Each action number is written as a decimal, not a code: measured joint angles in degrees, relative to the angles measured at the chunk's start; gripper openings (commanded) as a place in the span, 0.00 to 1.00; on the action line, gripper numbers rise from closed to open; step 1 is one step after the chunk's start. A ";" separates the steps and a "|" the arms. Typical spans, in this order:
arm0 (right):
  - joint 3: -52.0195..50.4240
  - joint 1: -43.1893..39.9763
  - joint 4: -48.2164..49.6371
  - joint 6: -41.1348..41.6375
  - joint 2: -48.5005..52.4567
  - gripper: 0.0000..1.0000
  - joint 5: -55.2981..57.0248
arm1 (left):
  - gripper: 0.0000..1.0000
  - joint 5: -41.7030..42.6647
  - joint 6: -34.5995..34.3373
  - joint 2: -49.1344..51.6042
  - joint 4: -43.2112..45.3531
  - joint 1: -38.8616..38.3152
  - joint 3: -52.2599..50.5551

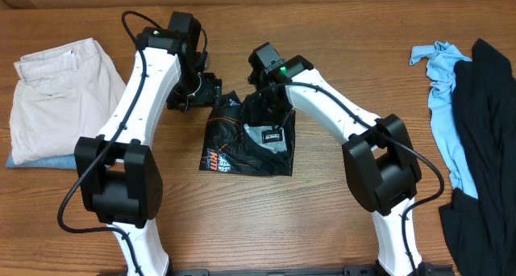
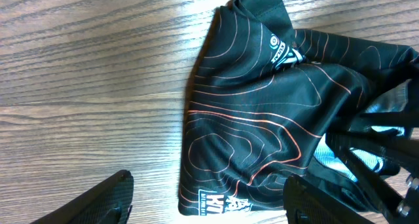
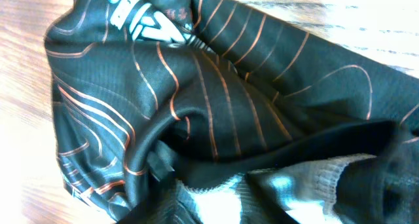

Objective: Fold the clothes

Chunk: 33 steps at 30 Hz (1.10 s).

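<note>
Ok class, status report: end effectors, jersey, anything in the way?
Left end effector open at edge of jersey. Right end effector down on jersey, grip unclear. Jersey partly folded, mid-table. Beige trousers, blue shirt well aside.

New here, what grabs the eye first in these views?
A black jersey with orange contour lines lies bunched mid-table, right claw over its far edge, left claw open beside it. Beige trousers sit far left; a light blue shirt and dark garment lie far right.

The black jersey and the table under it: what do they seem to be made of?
The jersey looks like thin synthetic sports knit, slightly glossy: soft folds, printed orange lines. The table looks like wood or wood-grain laminate, matte, with streaked grain.
</note>
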 measured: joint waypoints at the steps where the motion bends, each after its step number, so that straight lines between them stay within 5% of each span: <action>1: 0.00 0.00 0.20 0.13 0.02 0.17 -0.11 | 0.76 0.00 0.00 0.00 0.00 0.00 0.00; 5: 0.00 0.00 0.22 1.01 0.02 0.04 -0.42 | 0.76 0.00 -0.02 0.00 0.00 0.00 0.00; 16: 3.08 -2.97 -12.15 1.01 -0.13 0.06 4.26 | 0.76 0.00 0.00 0.00 -0.02 0.00 0.00; 24: 3.72 -8.52 -13.57 0.02 -0.52 0.25 12.79 | 0.76 0.00 0.00 0.00 -0.07 0.00 0.00; 33: 3.72 -8.31 -19.61 -3.56 -0.52 0.30 10.82 | 0.76 0.00 0.02 0.00 -0.92 0.00 0.00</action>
